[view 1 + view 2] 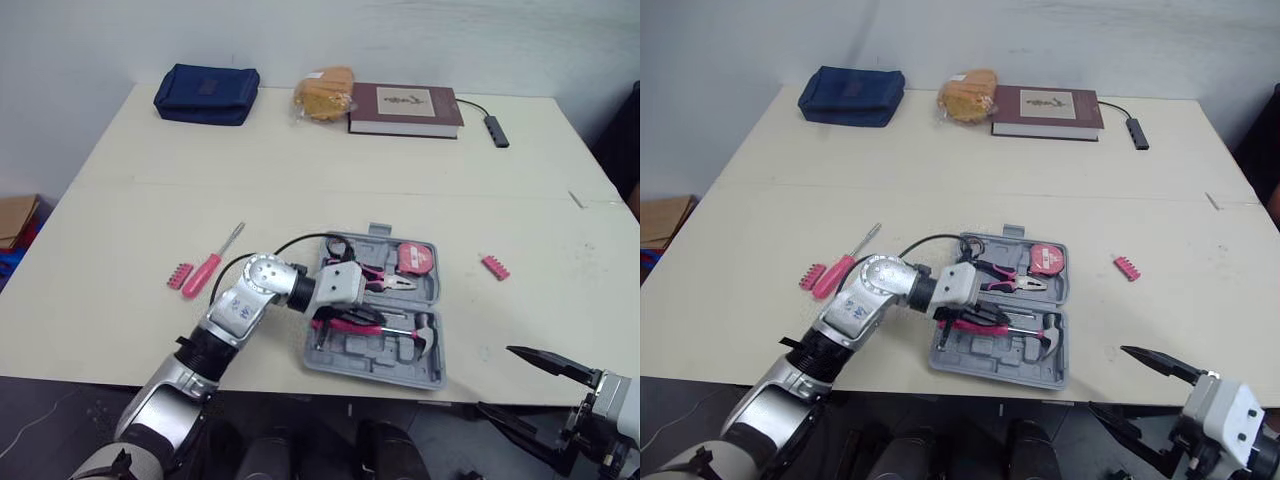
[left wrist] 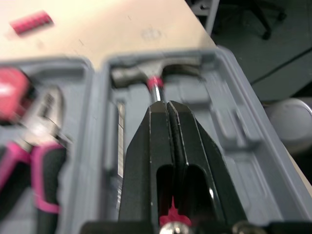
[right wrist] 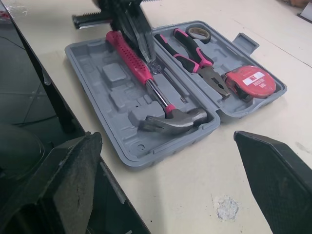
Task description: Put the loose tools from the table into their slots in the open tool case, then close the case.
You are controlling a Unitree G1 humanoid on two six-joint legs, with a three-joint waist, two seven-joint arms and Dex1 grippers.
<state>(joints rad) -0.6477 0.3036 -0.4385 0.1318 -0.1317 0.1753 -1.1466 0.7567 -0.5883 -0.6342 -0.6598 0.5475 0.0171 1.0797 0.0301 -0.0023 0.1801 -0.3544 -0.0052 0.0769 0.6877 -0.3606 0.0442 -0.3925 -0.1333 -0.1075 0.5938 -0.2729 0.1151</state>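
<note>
1. Tool case [image 3: 114, 92] lies open near the front edge of the counter [image 1: 300, 180]; hammer [image 3: 146, 83], pliers [image 3: 192, 56] and tape measure [image 3: 252, 83] sit in their moulded slots.
2. Above the hammer's handle hangs the left gripper [image 2: 168, 109], jaws pressed together with nothing seen between them; probably it is pushing the handle home.
3. Off the front edge hangs the right gripper [image 1: 493, 378], jaws wide and empty; well placed to fold the lid later.
4. Loose on the counter: screwdriver [image 1: 212, 262] and bit strip [image 1: 180, 275] left of the case, second bit strip [image 1: 494, 267] right of it; nothing blocks either reach.
5. Blue pouch [image 1: 206, 94], bagged bread [image 1: 323, 93] and book [image 1: 405, 109] lie along the far edge, well apart; no hindrance.
</note>
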